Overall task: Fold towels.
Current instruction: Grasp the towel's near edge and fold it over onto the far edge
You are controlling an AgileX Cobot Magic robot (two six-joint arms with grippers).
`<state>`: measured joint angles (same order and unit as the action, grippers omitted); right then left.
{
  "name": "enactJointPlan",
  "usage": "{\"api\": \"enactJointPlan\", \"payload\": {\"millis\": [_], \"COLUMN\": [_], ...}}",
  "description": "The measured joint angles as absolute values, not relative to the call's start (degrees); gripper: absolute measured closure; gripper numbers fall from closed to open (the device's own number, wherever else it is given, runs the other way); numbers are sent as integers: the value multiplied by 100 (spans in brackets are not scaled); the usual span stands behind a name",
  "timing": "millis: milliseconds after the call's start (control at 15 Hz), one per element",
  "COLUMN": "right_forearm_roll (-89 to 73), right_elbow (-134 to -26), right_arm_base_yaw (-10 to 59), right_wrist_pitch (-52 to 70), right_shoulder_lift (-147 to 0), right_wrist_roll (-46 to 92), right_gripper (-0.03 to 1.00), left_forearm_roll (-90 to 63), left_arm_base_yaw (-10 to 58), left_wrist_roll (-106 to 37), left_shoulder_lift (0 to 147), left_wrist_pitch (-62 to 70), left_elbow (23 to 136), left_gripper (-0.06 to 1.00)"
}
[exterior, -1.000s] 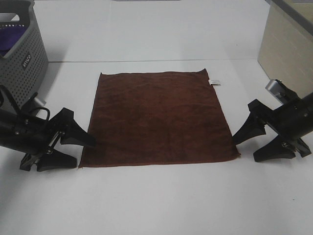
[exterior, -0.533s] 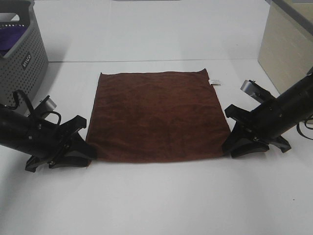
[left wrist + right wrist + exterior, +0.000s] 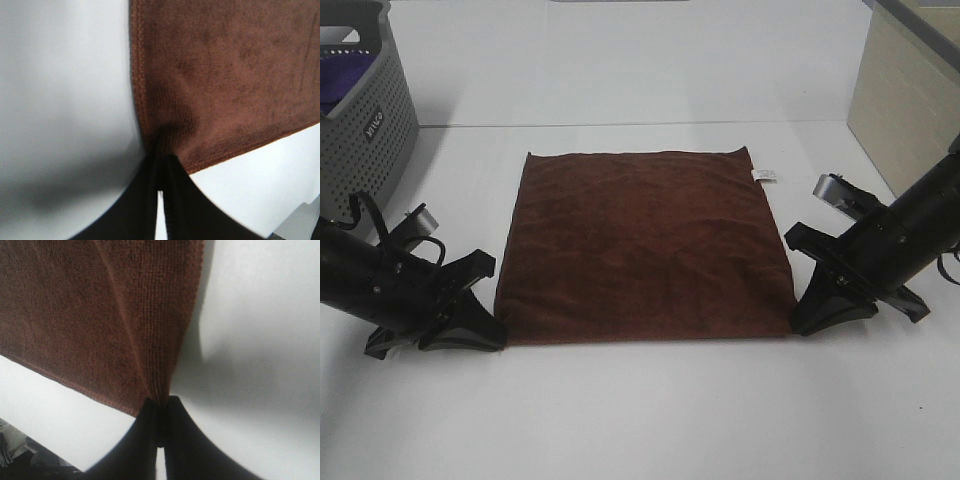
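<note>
Two near corners of the towel (image 3: pixel 645 240) are pinched, one each by the left tool (image 3: pixel 496 328) and right tool (image 3: pixel 796 318). Towel's flat on the desk (image 3: pixel 640 420), grey basket (image 3: pixel 365 130) off its far-left corner, beige box (image 3: pixel 905 100) off its far-right.

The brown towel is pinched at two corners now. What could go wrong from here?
The left gripper and right gripper each pinch only the tip of a near corner of the towel, so a corner might slip out when lifted. The far edge, by the white tag, lies unheld and could drag or bunch, leaving a crooked fold. The grey basket stands near the left gripper, which might brush it.
</note>
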<state>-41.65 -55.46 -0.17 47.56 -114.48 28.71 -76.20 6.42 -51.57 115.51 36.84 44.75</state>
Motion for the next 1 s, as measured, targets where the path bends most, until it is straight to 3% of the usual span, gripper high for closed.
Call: {"api": "enactJointPlan", "payload": {"millis": [333, 533, 1000], "right_forearm_roll": [-3392, -3375, -3214], "right_elbow": [-5546, -5609, -7254], "right_arm_base_yaw": [29, 40, 40], "right_wrist_pitch": [5730, 5770, 5930], "right_shoulder_lift": [-11035, -11001, -11012], "right_wrist_roll": [1599, 1524, 1524], "right_gripper": [94, 94, 94], "left_forearm_roll": [-5718, -5575, -5414], "left_arm_base_yaw": [682, 682, 682], "left_wrist_roll": [-3134, -3008, -2790], "left_shoulder_lift": [11098, 10749, 10640], "left_wrist_pitch": [4314, 4320, 4171], "left_elbow": [4280, 4309, 5569], "left_gripper": [93, 93, 93]}}
